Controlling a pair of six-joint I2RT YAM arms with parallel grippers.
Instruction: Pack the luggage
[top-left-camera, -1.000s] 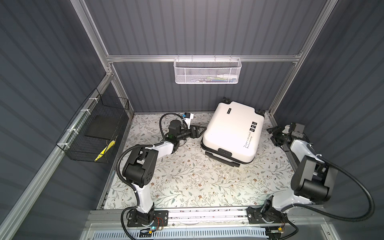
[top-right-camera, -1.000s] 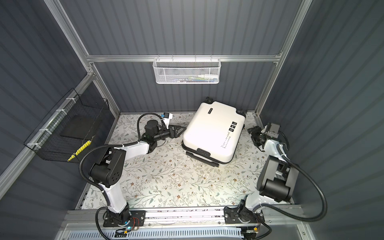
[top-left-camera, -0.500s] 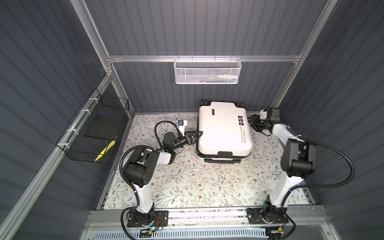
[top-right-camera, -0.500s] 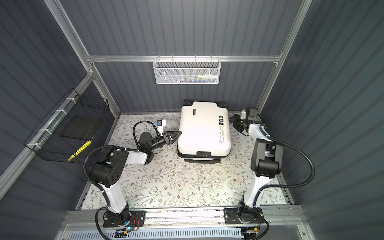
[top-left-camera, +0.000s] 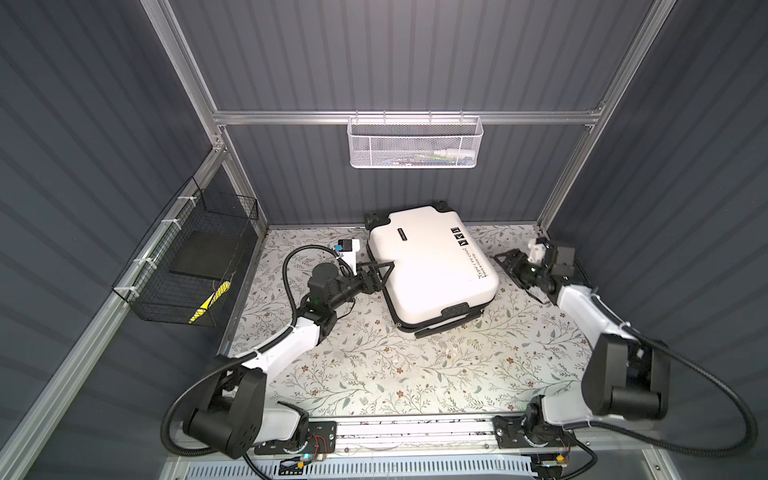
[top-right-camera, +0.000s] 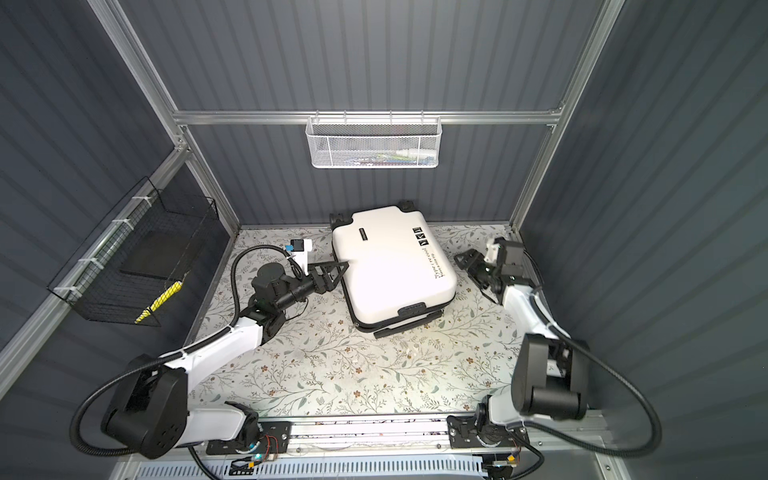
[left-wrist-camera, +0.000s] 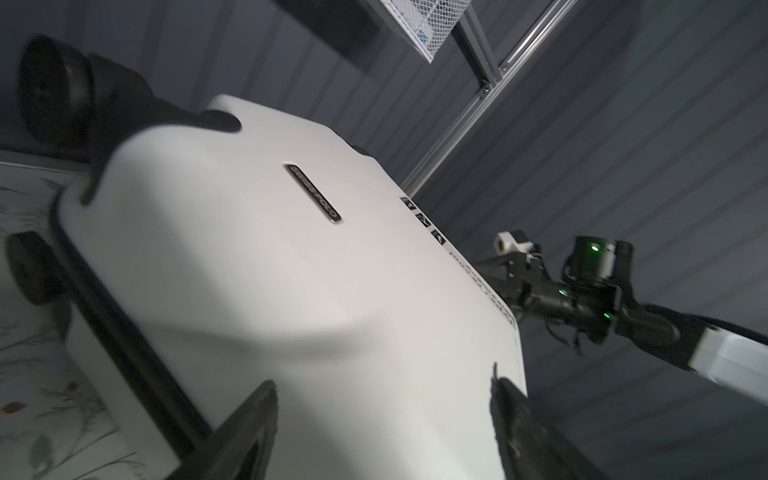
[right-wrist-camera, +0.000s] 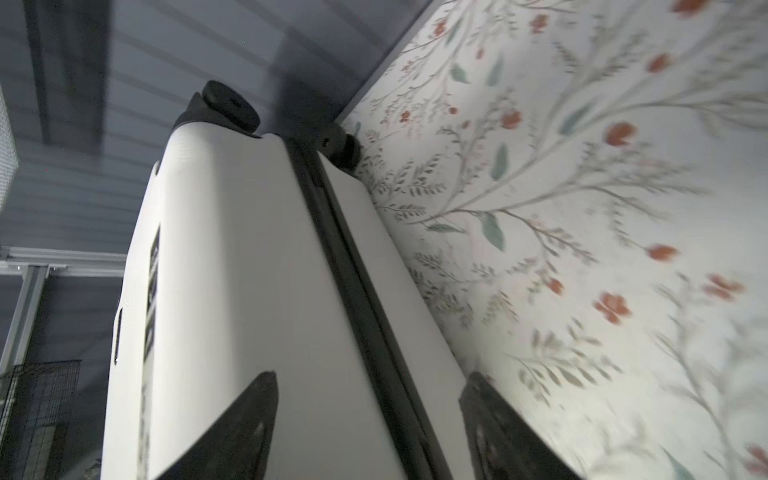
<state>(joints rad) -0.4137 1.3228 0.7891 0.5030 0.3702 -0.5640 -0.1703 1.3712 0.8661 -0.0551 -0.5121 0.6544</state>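
The luggage (top-left-camera: 432, 266) (top-right-camera: 395, 266) is a white hard-shell suitcase with black wheels and trim. It lies flat and shut at the back middle of the floral table, turned at a slant. My left gripper (top-left-camera: 384, 274) (top-right-camera: 338, 274) is open at the luggage's left edge, one finger over the shell. In the left wrist view the white shell (left-wrist-camera: 291, 270) fills the space between the left gripper's (left-wrist-camera: 382, 386) fingers. My right gripper (top-left-camera: 509, 272) (top-right-camera: 471, 276) is open and stands just right of the luggage, apart from it. The right wrist view looks along the luggage's side (right-wrist-camera: 232, 270) past the right gripper (right-wrist-camera: 370, 386).
A white mesh basket (top-left-camera: 415, 143) with small items hangs on the back rail. A black wire basket (top-left-camera: 187, 257) on the left wall holds a flat black thing and a yellow item. The floral table (top-left-camera: 374, 374) is walled on three sides.
The luggage has turned step by step, its handle end swinging from front left to front right. The right gripper reached in to its back corner, then drew back to the right. The left gripper followed the left edge.
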